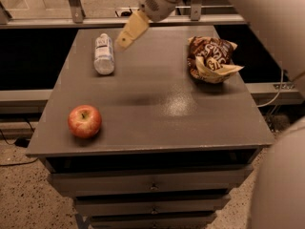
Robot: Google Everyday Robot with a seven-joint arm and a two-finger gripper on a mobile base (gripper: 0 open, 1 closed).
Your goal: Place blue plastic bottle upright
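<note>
Gray table [157, 104]: the blue plastic bottle [104, 54], clear with a white-and-bluish label, lies on its side near the far left corner, white cap toward the far edge. My fingers [129, 32] hover just beside it, open and empty.

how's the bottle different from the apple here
The blue plastic bottle lies on its side at the table's far left; the apple sits stem up near the front left. The bottle is long, clear, white-capped; the apple round and red. Both rest on the table's left side. The gripper hovers just right of the bottle.
</note>
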